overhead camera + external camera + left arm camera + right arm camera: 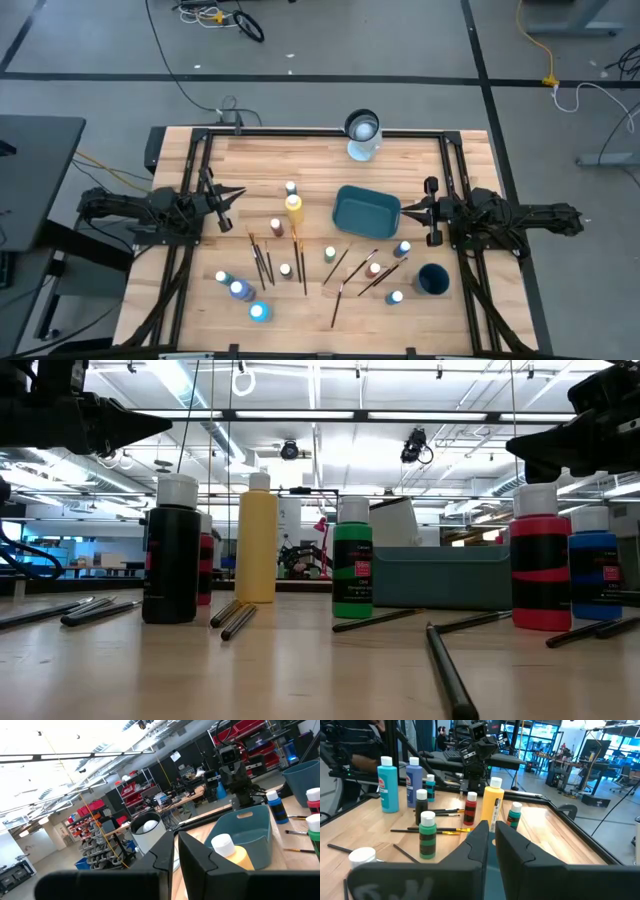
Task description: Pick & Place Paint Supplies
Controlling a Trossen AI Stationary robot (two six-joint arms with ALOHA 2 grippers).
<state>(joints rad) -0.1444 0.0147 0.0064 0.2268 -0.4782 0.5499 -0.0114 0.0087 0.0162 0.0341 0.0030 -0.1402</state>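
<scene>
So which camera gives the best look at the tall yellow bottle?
The low view: the yellow bottle stands upright in full profile, white cap to base, nothing covering it. The high view shows only its top from above. The right wrist view shows most of it, farther off. In the left wrist view, that arm's own finger partly hides it.

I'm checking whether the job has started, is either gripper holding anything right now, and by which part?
Nothing is held. The left gripper and right gripper are both shut and empty, hanging over the table on either side of the teal bin, apart from the bottles and brushes.
</scene>
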